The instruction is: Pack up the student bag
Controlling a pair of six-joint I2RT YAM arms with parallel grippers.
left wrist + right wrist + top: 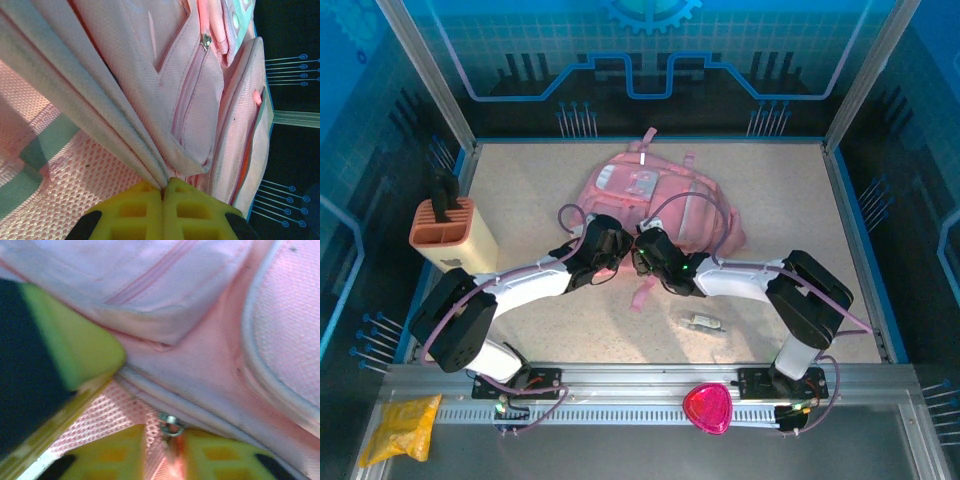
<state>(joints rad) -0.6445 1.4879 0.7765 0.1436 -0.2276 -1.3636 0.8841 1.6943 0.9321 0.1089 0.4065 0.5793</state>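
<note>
Clamping bag (630, 185) fabric in my left pincer (163, 184); right pincer (165, 452) flanks the zip pull (171, 424), grip I cannot tell; packing hardly begun, I judge

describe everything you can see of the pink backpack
The student bag is a soft pink fabric backpack with mesh panels, zipped pockets, pale piping and straps. It lies slumped near the middle of the speckled table. The left gripper is shut on a fold of its fabric, drawing it into taut pleats. The fingers of the right gripper flank a metal zipper ring beside a mesh section; whether they clamp it is unclear.
</note>
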